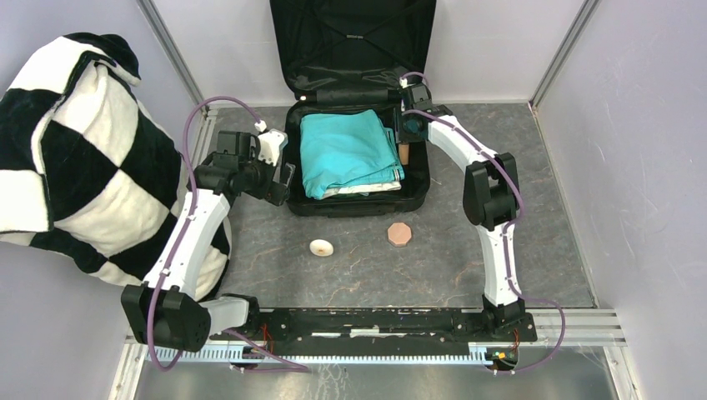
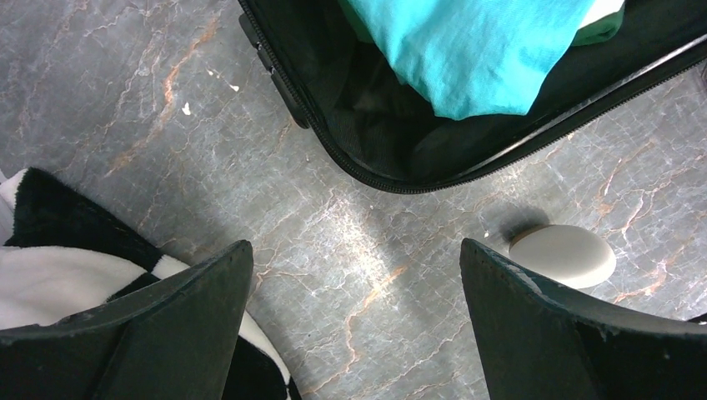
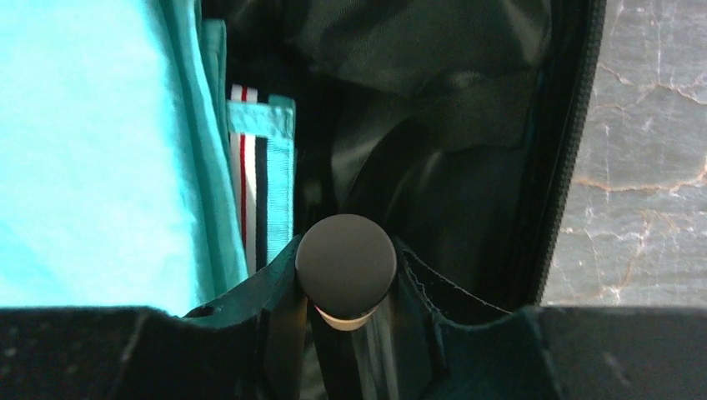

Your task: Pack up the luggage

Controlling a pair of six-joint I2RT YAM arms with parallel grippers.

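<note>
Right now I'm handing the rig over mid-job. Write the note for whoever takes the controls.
Left gripper: open, empty, over the table by the luggage, near its left front corner.
Right gripper: shut on a dark-capped item, held over the luggage's right side beside the teal clothes.
Luggage: open, lid upright at the back.
Done: teal clothes folded inside.
Left: release the capped item inside; the white round piece and brown octagonal piece lie on the table in front, likely next. The checkered blanket is outside, far left.
</note>
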